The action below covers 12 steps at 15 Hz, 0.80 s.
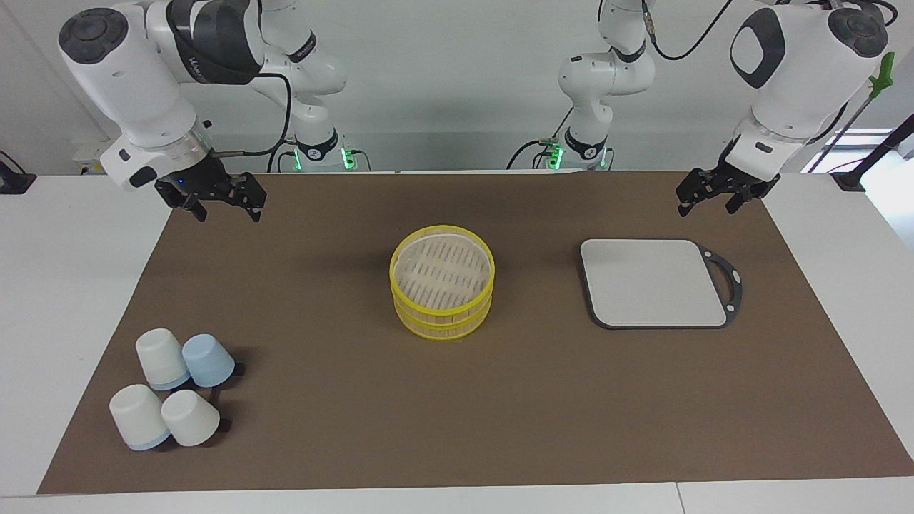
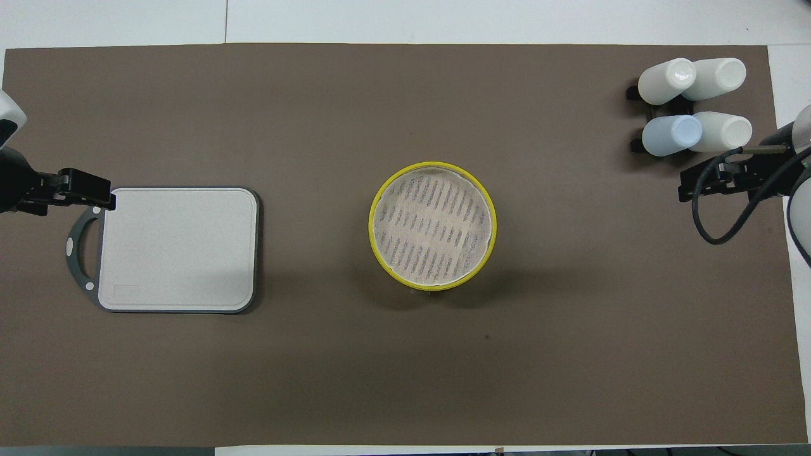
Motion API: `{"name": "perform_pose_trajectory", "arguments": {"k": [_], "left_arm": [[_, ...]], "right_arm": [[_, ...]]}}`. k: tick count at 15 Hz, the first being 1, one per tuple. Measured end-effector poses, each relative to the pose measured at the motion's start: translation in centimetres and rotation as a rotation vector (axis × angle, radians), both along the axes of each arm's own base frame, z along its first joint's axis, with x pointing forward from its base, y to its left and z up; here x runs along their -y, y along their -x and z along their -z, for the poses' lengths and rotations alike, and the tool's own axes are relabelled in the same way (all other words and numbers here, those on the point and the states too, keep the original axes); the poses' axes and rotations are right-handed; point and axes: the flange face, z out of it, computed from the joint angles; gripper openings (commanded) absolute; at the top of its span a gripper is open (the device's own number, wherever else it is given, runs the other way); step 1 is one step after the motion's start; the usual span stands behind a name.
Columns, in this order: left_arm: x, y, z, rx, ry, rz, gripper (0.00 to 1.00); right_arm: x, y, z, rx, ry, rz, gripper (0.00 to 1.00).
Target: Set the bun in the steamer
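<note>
Brown mat (image 1: 500, 400); bun seemingly hidden.

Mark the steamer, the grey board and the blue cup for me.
steamer (image 1: 394, 280), facing view, yellow top rim.
grey board (image 1: 650, 282), facing view, middle of its flat face.
blue cup (image 1: 208, 360), facing view, its side wall.

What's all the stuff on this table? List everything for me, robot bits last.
steamer: one, two stacked tiers, yellow rims, tan slatted floor, mid-mat; nothing in it
board: one, grey with dark rim and handle, toward the left arm's end
cups: four, three white and one pale blue, upside down, toward the right arm's end, farther from the robots than the steamer
mat: one, brown, covers the table
bun: none in view
left gripper: black, open, raised over the mat's corner near the board
right gripper: black, open, raised over the mat's other corner
</note>
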Motion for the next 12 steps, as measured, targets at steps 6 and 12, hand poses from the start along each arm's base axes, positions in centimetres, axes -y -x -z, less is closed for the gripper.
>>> {"name": "perform_pose_trajectory", "arguments": {"k": [6,12], "left_arm": [[0.00,0.00,0.00,0.000,0.000,0.000,1.00],[0.00,0.00,0.00,0.000,0.000,0.000,1.00]], "right_arm": [[0.49,-0.07,0.04,0.008,0.002,-0.015,1.00],[0.54,-0.18,-0.01,0.017,0.002,-0.030,1.00]]}}
